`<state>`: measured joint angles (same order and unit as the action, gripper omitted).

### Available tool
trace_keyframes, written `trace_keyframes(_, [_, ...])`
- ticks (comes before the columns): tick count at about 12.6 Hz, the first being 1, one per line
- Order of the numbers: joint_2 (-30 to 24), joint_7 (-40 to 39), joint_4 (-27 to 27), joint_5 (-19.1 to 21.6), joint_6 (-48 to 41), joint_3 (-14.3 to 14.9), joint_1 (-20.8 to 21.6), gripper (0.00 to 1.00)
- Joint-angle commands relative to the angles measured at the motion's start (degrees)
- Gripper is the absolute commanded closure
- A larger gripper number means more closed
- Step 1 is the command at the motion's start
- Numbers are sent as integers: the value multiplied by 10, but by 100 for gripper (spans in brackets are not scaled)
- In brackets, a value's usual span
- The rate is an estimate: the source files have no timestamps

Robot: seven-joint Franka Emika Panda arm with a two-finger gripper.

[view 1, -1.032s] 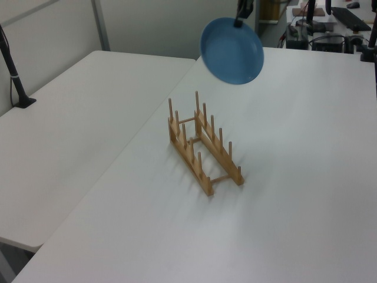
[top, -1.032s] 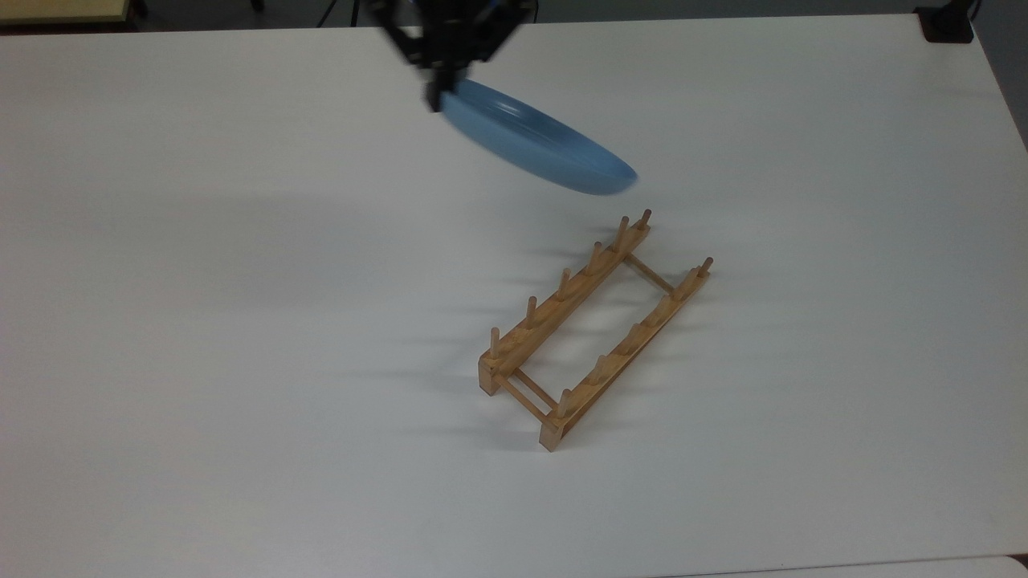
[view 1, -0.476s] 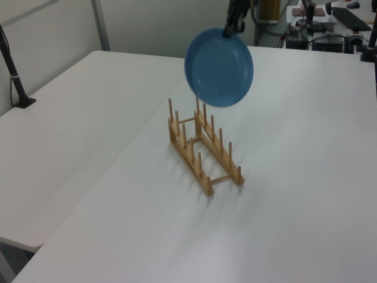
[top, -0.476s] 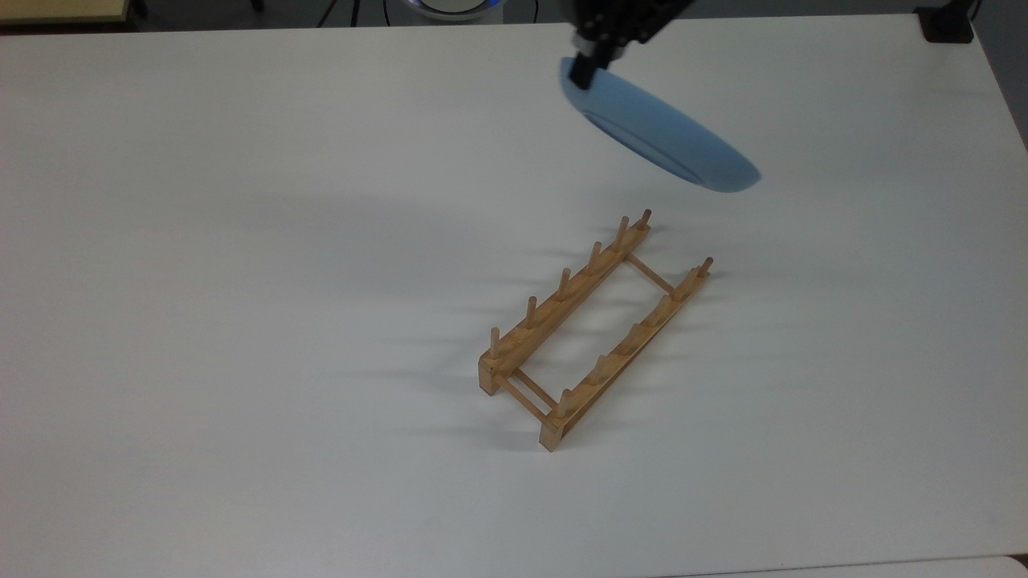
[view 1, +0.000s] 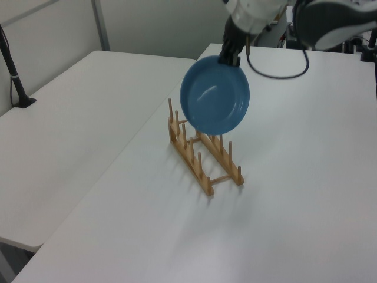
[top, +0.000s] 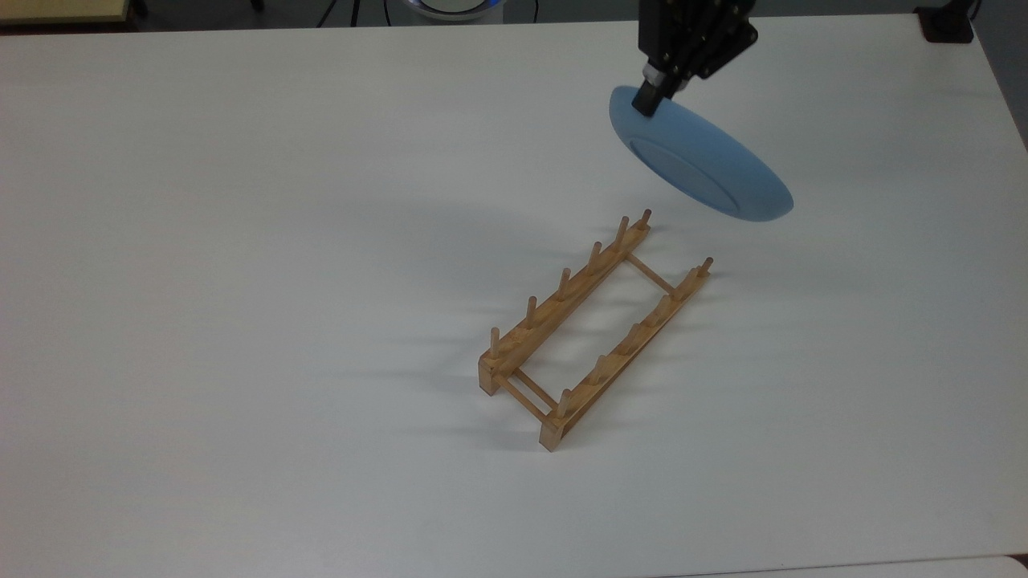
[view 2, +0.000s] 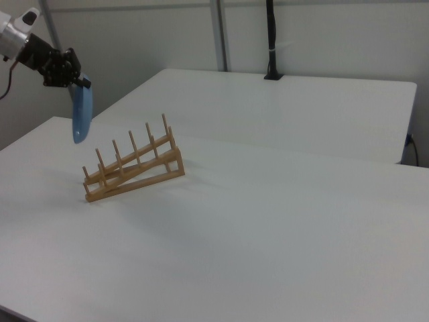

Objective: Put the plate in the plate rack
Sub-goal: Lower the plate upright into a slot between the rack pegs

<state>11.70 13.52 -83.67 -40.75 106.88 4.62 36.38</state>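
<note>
We see a broad white table (top: 241, 321), matte and smooth, and the right view adds a second white table (view 2: 301, 100) behind it with a dark post (view 2: 271, 40) standing at its far edge. The arm (view 1: 330, 20), white-shelled with a black cable looping from it, shows most fully in the left view, entering from 1 o'clock. Next in size comes the plate rack (top: 594, 329), pale wood, two parallel rails carrying rows of round upright pegs and joined by thin dowels; it stands on the table just right of centre in the top view. The plate (top: 699, 156) is round, glossy, light blue; it hangs in the air, clear of the table. The top view shows its underside with a ringed foot, the left view shows its shiny hollow face (view 1: 215, 103) overlapping the rack's far end (view 1: 188, 132), and the right view shows it nearly edge-on (view 2: 82, 114), a thin upright sliver at 10 o'clock from the rack (view 2: 131, 168), apart from the pegs. The black gripper (top: 646, 100) is clamped on the plate's upper rim, so the plate hangs from it toward 5 o'clock in the top view and toward 6 o'clock in the other two.
</note>
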Motion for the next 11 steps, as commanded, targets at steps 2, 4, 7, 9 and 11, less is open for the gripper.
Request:
trace_keyframes(2, [27, 80, -35, -88, 13, -29, 3, 100])
trace_keyframes(4, [46, 113, -42, -128, 13, -39, 2, 100])
trace_keyframes(7, [50, 121, -63, -135, 11, -47, 3, 100])
trace_keyframes(9, [48, 128, -79, -135, 10, -50, 4, 100])
trace_keyframes(11, [48, 129, -88, -135, 10, -52, 4, 100])
